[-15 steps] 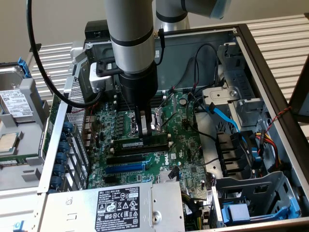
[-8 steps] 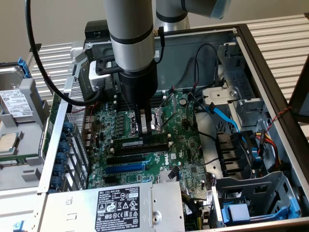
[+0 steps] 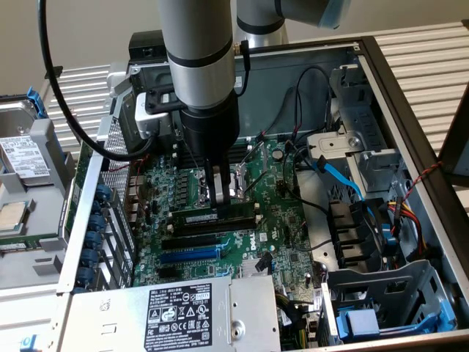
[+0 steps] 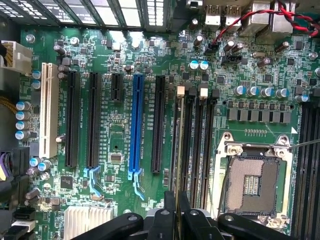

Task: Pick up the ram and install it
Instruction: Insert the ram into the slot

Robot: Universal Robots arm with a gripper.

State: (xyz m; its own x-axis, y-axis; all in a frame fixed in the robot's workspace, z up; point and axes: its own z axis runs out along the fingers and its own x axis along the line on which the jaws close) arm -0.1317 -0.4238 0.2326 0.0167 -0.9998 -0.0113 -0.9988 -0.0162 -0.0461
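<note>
- Surface: an open computer case point(image 3: 410, 110) lies on a pale slatted bench point(image 3: 425, 44), with a plain pale wall behind it. A bare hard drive point(image 3: 22, 158) sits just outside the case, at the exterior view's left.
- Inside the case: a green motherboard point(image 3: 282, 220) covers the floor. A grey power supply point(image 3: 176, 312) runs along the near edge. A blue cable point(image 3: 341, 176) loops toward the drive cage at the exterior view's right.
- The arm stands upright over the middle of the motherboard, with the gripper point(image 3: 220, 204) down at the memory slots.
- Jaws: narrow, pinched on the ram point(image 3: 207, 218). The ram stands on edge along a memory slot, pale label facing the near edge.
- Hard to make out: the arm body covers the finger contact in the exterior view. Cannot tell whether the ram is seated in the slot or just above it.
- Wrist view: the ram point(image 4: 176, 150) is edge-on, a thin line running out from the gripper point(image 4: 177, 212). It lies over the memory slot furthest from the open CPU socket point(image 4: 252, 182). The chips are not readable at this angle.
- The wrist view adds board detail: the blue slot point(image 4: 136, 125), a white slot point(image 4: 46, 110), a finned heat sink point(image 4: 87, 217) and twisted red-and-black wires point(image 4: 260, 15).
- The exterior view gives the ram's flat face and the case surroundings.
</note>
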